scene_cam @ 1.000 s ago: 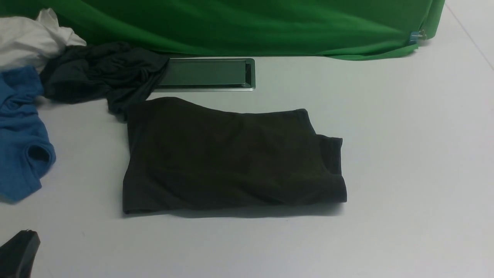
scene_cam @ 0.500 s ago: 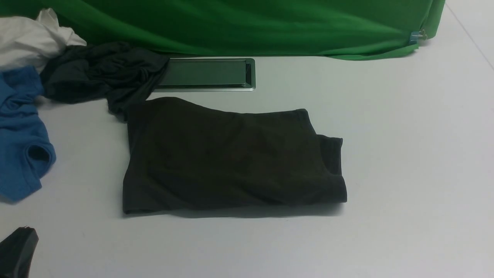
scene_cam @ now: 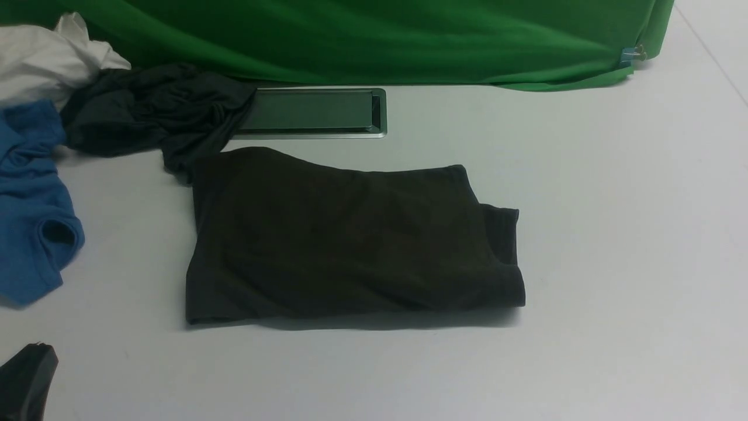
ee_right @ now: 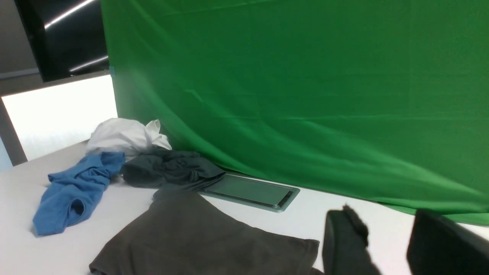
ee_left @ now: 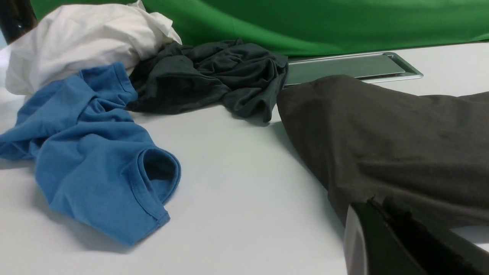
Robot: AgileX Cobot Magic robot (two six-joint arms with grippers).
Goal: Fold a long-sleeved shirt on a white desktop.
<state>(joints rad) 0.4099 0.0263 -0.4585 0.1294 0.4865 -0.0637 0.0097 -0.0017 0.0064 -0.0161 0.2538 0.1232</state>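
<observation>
The long-sleeved shirt [scene_cam: 350, 240] lies folded into a flat dark rectangle in the middle of the white desktop [scene_cam: 613, 234], its collar end to the right. Its lettering, logo and neck label are hidden. My left gripper [scene_cam: 26, 380] sits low at the near left corner, well clear of the shirt. In the left wrist view the left gripper [ee_left: 378, 202] is shut on nothing and hides part of the shirt's [ee_left: 382, 133] near edge. In the right wrist view the right gripper [ee_right: 386, 236] is open over bare table beside the shirt [ee_right: 198, 240]. It is out of the front view.
A grey metal-framed cable hatch [scene_cam: 312, 112] lies behind the shirt. A crumpled teal-grey garment [scene_cam: 152, 114] touches the shirt's far left corner. A blue garment [scene_cam: 32, 222] and a white one [scene_cam: 47, 58] lie at the far left. The green backdrop [scene_cam: 374, 41] closes the back.
The left gripper's tip has shifted very slightly upward at the frame's corner. The shirt and the other garments lie as before.
</observation>
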